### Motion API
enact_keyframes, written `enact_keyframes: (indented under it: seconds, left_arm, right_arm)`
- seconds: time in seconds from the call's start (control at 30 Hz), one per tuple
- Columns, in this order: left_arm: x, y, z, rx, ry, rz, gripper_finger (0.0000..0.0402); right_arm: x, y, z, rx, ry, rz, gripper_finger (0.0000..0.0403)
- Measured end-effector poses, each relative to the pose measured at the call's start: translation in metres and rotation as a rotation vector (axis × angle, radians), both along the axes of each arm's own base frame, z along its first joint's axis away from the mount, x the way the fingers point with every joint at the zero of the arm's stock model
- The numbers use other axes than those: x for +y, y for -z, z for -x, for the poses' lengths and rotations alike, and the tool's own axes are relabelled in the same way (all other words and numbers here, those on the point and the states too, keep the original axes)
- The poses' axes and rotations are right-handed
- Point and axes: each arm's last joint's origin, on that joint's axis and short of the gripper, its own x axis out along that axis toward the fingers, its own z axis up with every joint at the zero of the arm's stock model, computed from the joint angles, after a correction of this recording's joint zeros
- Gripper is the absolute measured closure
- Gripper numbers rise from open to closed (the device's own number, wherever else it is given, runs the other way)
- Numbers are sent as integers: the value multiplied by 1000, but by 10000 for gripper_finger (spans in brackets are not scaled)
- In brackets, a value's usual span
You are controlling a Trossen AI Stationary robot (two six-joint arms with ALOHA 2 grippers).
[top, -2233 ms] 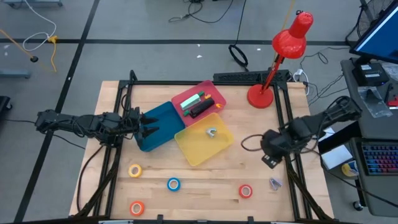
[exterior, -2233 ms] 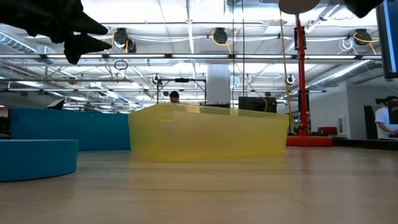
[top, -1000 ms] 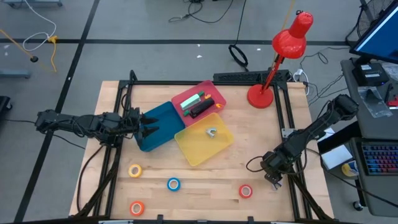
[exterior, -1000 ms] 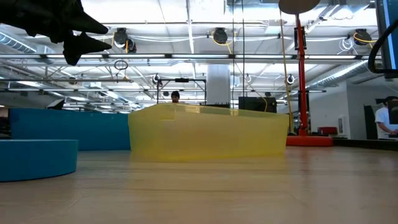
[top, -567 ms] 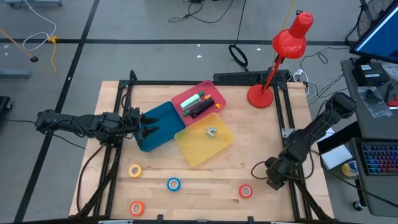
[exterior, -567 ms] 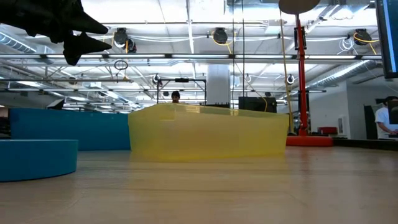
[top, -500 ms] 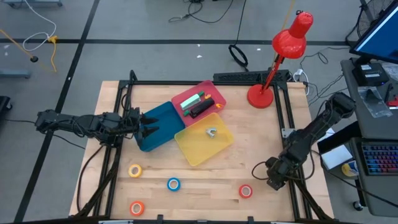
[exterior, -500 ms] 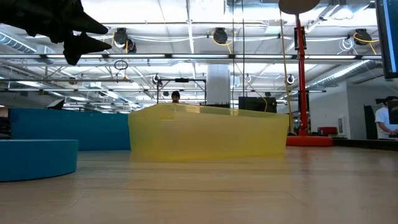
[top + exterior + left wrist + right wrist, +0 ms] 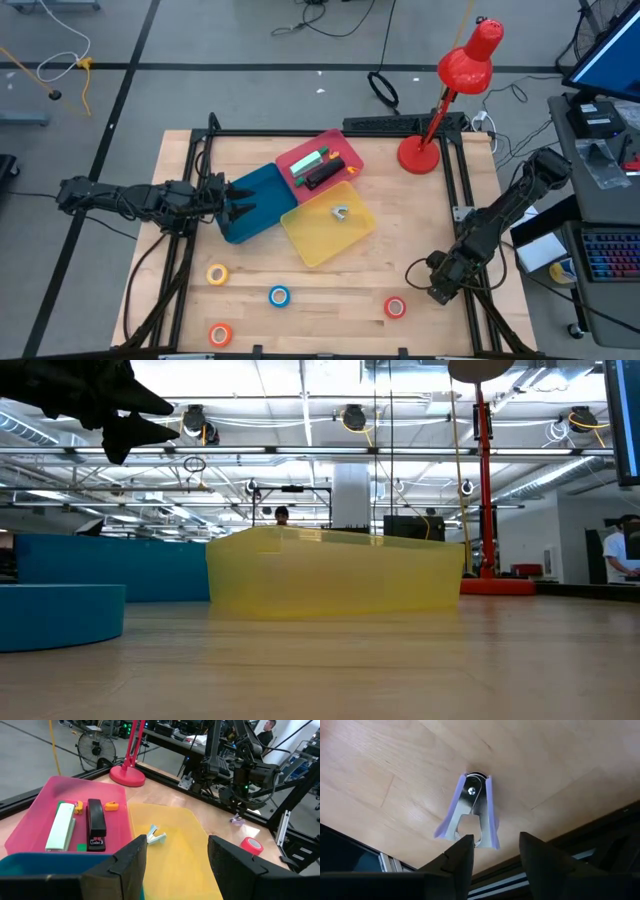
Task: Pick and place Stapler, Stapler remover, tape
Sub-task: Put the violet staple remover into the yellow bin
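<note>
Since the earliest frame the right arm has been swung from mid-surface down toward the near right corner and lowered; over the last half second almost no motion is noted. The left arm has not moved.

The right claw (image 9: 492, 851) is held directly above the staple remover (image 9: 468, 812), its two fingers spread apart with nothing between them. In the high view the right claw (image 9: 441, 288) hides the remover. The remover lies flat on the surface (image 9: 340, 290) close to the black edge rail, well apart from the bins.

Handling, as judged: a small, light, rigid item with lilac plastic wings over sprung metal jaws. It is likely to skid on the smooth wood if nudged from one side. The broad wings appear the best hold, one finger on each outer face, squeezed across the width; a hold near the narrow pivot end would probably let it twist.

The left claw (image 9: 172, 865) is parked over the blue bin (image 9: 250, 203), fingers apart and empty. One staple remover (image 9: 341, 212) is already in the yellow bin (image 9: 322, 240); the stapler (image 9: 322, 174) lies in the pink bin (image 9: 298, 153). The red tape roll (image 9: 395, 307) sits near the right claw; the other rolls are untouched.
</note>
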Motion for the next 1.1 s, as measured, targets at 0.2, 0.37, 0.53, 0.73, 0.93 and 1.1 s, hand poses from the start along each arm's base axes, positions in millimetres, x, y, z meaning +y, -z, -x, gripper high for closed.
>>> enact_keyframes:
  seconds: [0.2,0.37,0.53,0.73,0.93,1.1]
  left_arm:
    - [0,0,0,0,0,0,192]
    - [0,0,0,0,0,0,192]
    - [0,0,0,0,0,0,192]
    - [0,0,0,0,0,0,192]
    - [0,0,0,-1,-1,4,192]
    - [0,0,0,-5,-3,18,192]
  right_arm:
    - [0,0,0,1,-1,-1,307]
    - [-2,10,2,1,-2,-31,361]
    - [-4,18,5,12,5,-59,397]
    - [-3,10,3,-43,2,-61,400]
    - [-5,-23,-12,-281,70,-86,401]
    - [-20,-49,-26,-540,167,-31,402]
